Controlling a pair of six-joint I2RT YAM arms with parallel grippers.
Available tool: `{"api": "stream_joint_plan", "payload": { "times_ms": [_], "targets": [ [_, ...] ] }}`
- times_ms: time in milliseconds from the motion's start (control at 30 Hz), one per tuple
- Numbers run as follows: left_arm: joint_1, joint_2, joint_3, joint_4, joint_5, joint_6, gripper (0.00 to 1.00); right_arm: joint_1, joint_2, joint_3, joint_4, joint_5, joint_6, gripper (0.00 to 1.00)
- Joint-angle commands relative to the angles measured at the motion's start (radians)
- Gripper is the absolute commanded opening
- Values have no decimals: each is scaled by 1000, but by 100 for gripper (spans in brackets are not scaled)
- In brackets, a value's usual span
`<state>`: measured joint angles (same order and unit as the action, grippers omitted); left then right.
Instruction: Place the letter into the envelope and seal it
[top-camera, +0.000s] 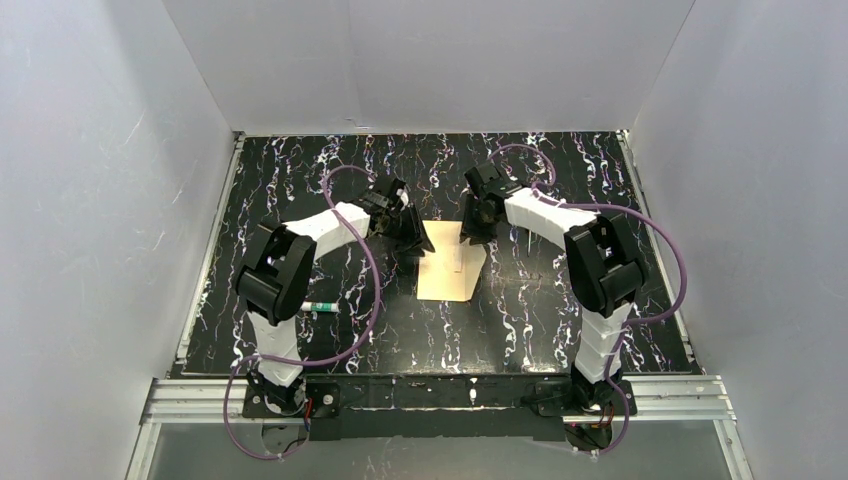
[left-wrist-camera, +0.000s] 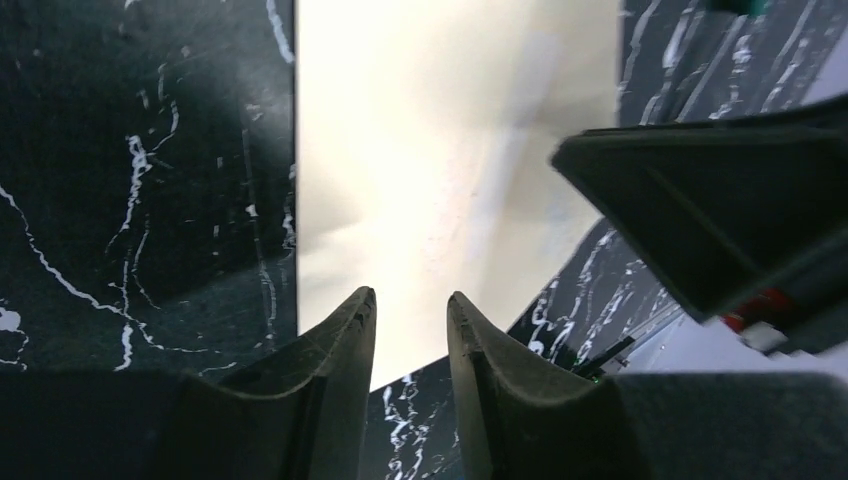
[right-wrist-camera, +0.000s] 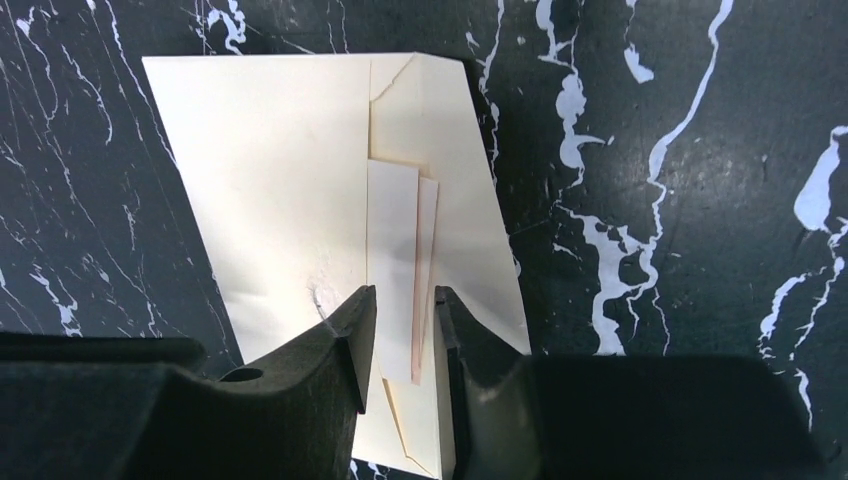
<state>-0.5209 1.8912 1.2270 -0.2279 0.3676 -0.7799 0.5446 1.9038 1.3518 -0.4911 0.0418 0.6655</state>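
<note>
The cream envelope (top-camera: 443, 278) lies flat at the table's middle, its flap (right-wrist-camera: 450, 200) folded out to one side. A narrow white strip (right-wrist-camera: 392, 240) with a pinkish edge lies along the flap fold. No bright white letter shows as a separate sheet; it is hidden or out of view. My left gripper (top-camera: 418, 243) hangs low at the envelope's (left-wrist-camera: 440, 150) far left corner, jaws slightly apart, nothing between them. My right gripper (right-wrist-camera: 400, 310) is low over the envelope's (right-wrist-camera: 270, 180) far right part, fingers a little apart on either side of the strip's end.
A white glue stick with a green label (top-camera: 320, 306) lies on the black marbled table (top-camera: 530, 310) left of the envelope, near the left arm's elbow. White walls enclose the table on three sides.
</note>
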Motion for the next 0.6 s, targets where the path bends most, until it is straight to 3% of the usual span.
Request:
{"api": "stream_joint_plan", "payload": {
  "times_ms": [0,133,300,567],
  "targets": [
    [-2,-86,73,-86,-41,4,33,-4,30,55,8,-3,-23,34],
    [-2,-72,82,-177,-188,-11,38,-5,53,62,0,-9,-18,30],
    [-2,-8,118,-201,-172,12,46,-6,65,61,-5,-10,-19,32],
    [5,96,183,-238,-155,58,47,-14,99,58,20,-75,-38,27]
  ]
}}
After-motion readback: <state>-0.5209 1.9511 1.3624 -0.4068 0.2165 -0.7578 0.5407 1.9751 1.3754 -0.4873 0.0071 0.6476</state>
